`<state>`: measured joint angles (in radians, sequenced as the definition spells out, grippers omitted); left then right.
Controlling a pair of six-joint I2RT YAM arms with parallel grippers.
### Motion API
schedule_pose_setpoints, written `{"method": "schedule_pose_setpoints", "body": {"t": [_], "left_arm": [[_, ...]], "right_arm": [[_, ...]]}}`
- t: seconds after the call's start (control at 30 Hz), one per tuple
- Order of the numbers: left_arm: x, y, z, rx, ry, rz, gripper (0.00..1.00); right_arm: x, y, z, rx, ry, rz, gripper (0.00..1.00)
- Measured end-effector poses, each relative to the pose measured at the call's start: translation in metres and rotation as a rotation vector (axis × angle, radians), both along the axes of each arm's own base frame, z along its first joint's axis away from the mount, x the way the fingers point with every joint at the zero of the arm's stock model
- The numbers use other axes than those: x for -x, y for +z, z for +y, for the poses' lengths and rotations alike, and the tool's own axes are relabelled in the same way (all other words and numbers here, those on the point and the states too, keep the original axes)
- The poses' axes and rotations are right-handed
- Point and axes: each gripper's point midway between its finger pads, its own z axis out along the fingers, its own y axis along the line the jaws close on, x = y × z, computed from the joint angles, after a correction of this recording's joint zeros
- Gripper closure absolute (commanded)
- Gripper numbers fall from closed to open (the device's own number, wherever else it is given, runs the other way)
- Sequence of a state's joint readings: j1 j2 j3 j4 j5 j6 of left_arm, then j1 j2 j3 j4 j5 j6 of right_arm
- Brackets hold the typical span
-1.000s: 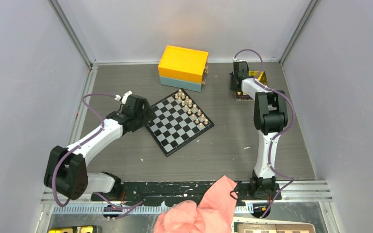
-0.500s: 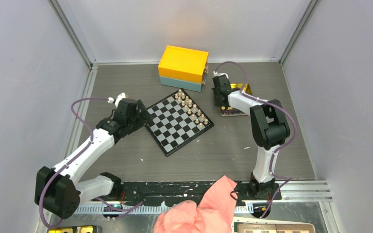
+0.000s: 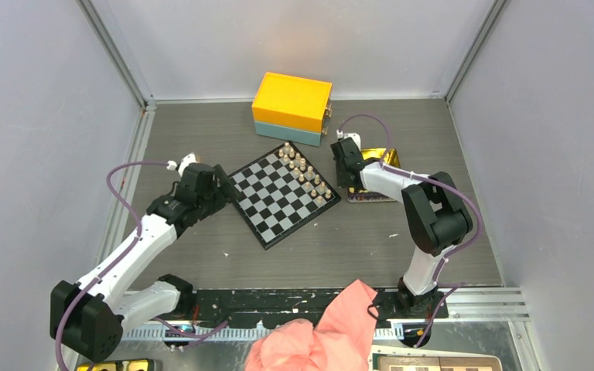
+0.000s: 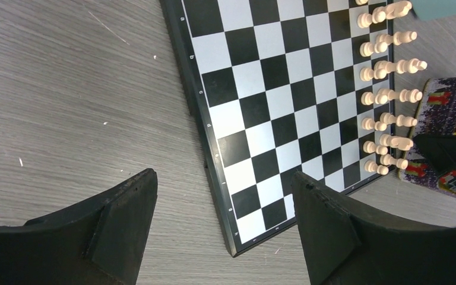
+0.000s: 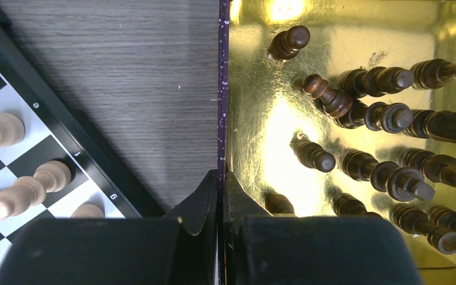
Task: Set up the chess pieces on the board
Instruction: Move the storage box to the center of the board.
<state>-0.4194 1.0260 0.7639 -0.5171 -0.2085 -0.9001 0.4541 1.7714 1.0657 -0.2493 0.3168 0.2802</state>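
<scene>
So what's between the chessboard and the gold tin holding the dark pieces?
Only a bare strip of table, clearest in the right wrist view; the right pincer clamps the wall of the gold tin.

Your right wrist view cuts the shiny gold square tin off at its right edge, with several dark brown wooden chessmen; overhead, the right arm hides part.

I see the top view evenly lit, with soft shadows. Up close, my right wrist picture flares hard off the gold tin (nearly blown out at top), its foreground out of focus.
</scene>
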Motion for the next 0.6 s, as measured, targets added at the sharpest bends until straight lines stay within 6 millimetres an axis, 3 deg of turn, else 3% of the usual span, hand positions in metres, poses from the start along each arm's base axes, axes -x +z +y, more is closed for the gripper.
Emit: {"method": "schedule_pose_setpoints", "body": {"t": [0.13,0.43,0.6], "left_arm": [[0.002,-0.0034,0.001,-0.005,0.0,0.01,0.16],[0.0025,-0.0094,0.0015,-0.022,-0.009,0.027,0.0],[0.0026,-0.0096,0.0018,-0.027,-0.013,0.027,0.0]], "right_arm": [[-0.0031,0.001,0.0012,-0.008,-0.008,-0.013,0.97],[-0.0064,0.001,0.0057,-0.003,-0.016,-0.034,0.43],[-0.0056,0.0056,0.0051,0.009,-0.019,-0.045,0.34]]}}
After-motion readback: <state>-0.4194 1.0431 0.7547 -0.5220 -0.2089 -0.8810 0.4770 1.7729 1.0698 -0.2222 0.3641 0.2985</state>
